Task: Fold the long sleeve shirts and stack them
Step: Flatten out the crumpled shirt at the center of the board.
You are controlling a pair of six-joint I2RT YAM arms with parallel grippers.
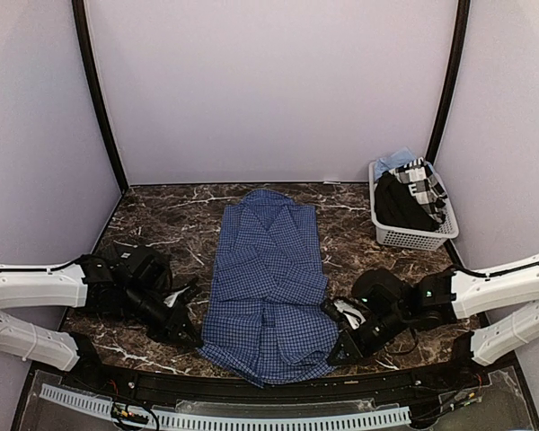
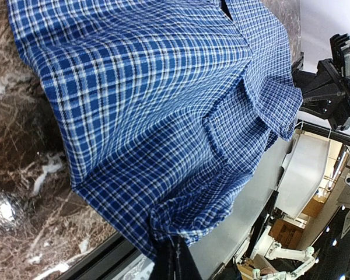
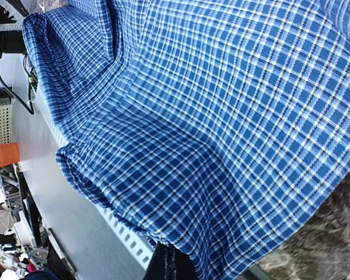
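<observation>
1. Nearest me is the hem of the blue shirt (image 2: 163,116), bunched at the worktop's near edge. My left jaws are pinched tight on its near left corner and my right jaws on its near right corner.
2. The shirt lies flat down the middle of the worktop (image 1: 162,215), collar toward the far edge.
3. I judge it light, soft and limp. It will sag and crease, so the hem corners are the places to hold.
4. What looks like a dark shirt (image 1: 395,205) sits in the basket (image 1: 413,239) at the far right corner.
5. I can read no label or writing.
</observation>
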